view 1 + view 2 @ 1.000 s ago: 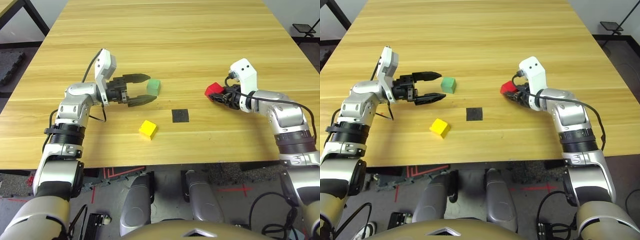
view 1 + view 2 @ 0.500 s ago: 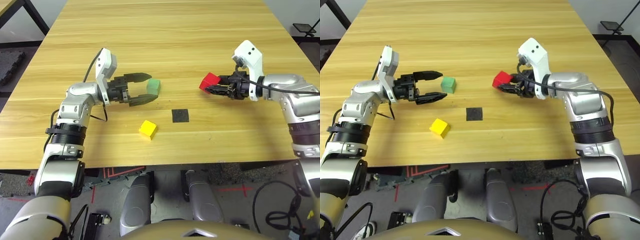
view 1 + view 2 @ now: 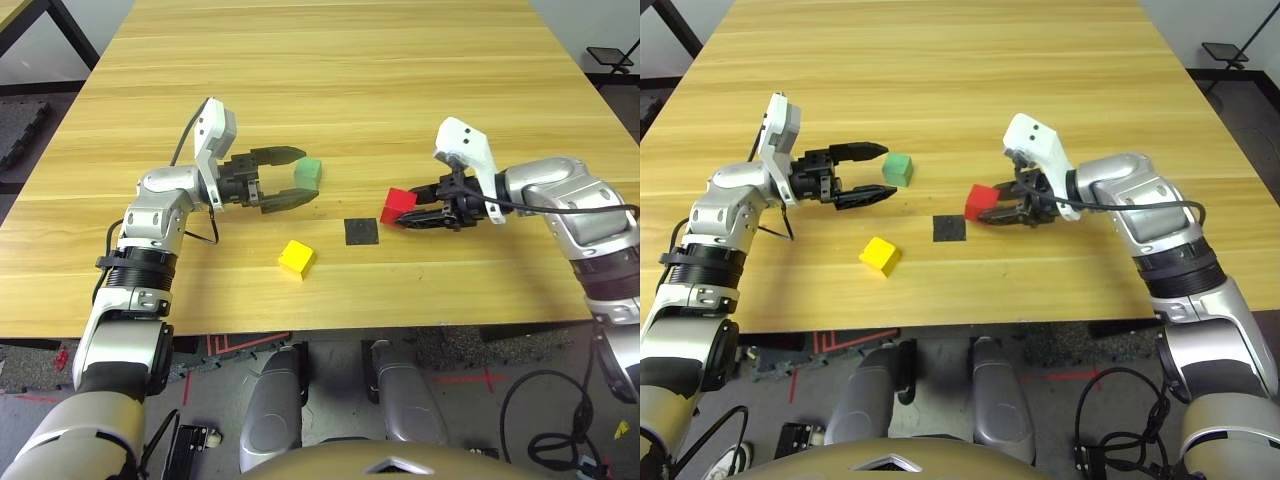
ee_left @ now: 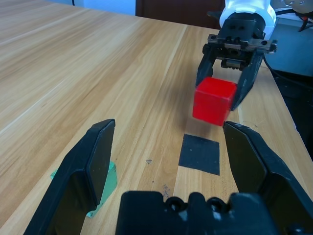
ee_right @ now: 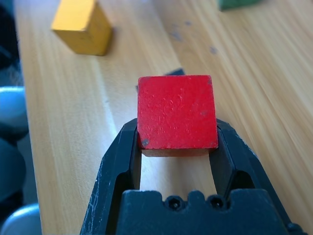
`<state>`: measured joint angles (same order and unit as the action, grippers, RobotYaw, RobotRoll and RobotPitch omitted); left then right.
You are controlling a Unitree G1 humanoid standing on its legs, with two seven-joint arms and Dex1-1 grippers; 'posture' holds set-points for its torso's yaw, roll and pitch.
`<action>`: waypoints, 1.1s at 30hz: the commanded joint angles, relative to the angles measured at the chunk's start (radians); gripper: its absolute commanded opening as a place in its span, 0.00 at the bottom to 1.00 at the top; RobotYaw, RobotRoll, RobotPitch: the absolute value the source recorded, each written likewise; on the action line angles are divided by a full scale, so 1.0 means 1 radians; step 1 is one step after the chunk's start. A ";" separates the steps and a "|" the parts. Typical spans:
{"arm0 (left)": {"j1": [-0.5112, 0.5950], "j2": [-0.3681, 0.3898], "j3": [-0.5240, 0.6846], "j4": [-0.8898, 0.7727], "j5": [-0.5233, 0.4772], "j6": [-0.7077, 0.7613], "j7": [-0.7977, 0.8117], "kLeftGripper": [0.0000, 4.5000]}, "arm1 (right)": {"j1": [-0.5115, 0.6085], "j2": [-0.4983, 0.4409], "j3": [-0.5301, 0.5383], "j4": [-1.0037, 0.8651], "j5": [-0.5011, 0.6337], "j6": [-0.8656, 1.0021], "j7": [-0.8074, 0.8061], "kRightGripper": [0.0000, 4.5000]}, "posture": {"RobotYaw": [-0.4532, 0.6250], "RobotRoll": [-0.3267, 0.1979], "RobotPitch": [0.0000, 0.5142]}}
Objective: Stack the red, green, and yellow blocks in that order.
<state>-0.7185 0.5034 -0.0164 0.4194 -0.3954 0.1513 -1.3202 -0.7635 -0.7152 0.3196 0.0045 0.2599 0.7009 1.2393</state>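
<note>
Two tools: both over the bench [image 3: 400, 60], left one spread, right one clamped.
Right tool [image 3: 412, 212]: fingers closed on the red block [image 3: 397, 205], one on each side; in the right wrist view the block [image 5: 176, 112] sits between the fingertips, its top face level.
Red block: held off the bench, just right of the black patch [image 3: 361, 231] and partly above its edge in the left wrist view.
Left tool [image 3: 290, 176]: fingers wide apart, holding nothing, pointing toward the green block [image 3: 308, 173].
Green block: resting on the bench at the tips of the left tool, nearer its far finger; whether it touches that finger cannot be told.
Yellow block [image 3: 296, 258]: on the bench, near the front edge, left of the patch and apart from both tools.
Black patch: flat on the bench between the yellow block and the red one.
</note>
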 commanded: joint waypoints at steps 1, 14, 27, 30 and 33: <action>0.013 0.004 -0.006 -0.021 0.009 0.004 -0.001 1.00 | -0.026 0.015 0.050 0.028 -0.030 -0.068 0.045 0.45 | 0.69 0.47 0.34; 0.036 0.004 -0.002 -0.066 0.001 0.025 0.020 1.00 | -0.073 0.082 0.101 0.199 -0.144 -0.289 0.090 0.45 | 0.72 0.48 0.34; 0.056 0.006 0.002 -0.097 -0.004 0.047 0.037 1.00 | -0.080 0.166 0.073 0.305 -0.178 -0.338 0.048 0.45 | 0.74 0.50 0.36; 0.055 0.005 0.001 -0.095 -0.004 0.046 0.037 1.00 | -0.068 0.164 0.075 0.290 -0.177 -0.333 0.050 0.45 | 0.74 0.50 0.36; 0.053 0.003 0.001 -0.090 -0.003 0.043 0.038 1.00 | -0.056 0.161 0.077 0.278 -0.176 -0.326 0.052 0.45 | 0.73 0.49 0.36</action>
<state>-0.6790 0.5029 -0.0154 0.3415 -0.3981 0.1919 -1.2796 -0.8325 -0.5532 0.4043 0.3085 0.0879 0.3727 1.2857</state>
